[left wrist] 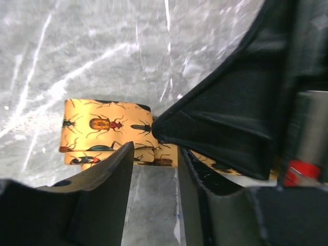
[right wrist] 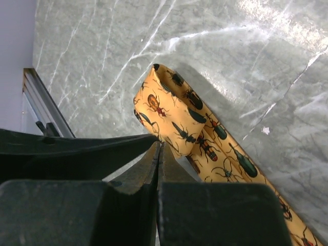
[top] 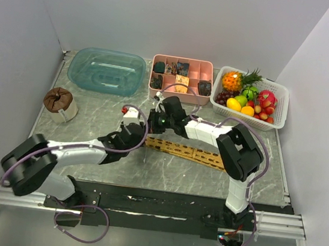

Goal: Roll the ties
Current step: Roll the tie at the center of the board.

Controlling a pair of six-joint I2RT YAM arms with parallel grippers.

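Where the beetle-printed yellow tie [right wrist: 205, 138] is curled into a soft fold on veined marble [right wrist: 102, 41], the right gripper [right wrist: 160, 149] is clamped closed and the left gripper [left wrist: 155, 154] held parted

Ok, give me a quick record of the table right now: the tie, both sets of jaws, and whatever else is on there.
tie: golden-yellow, beetle print, flat on the table, one end folded over
left jaws: open, close by the folded end
right jaws: shut, tip at the fold; any pinch on cloth unclear
far edge: teal tub, pink compartment tray, white fruit basket
left side: brown roll
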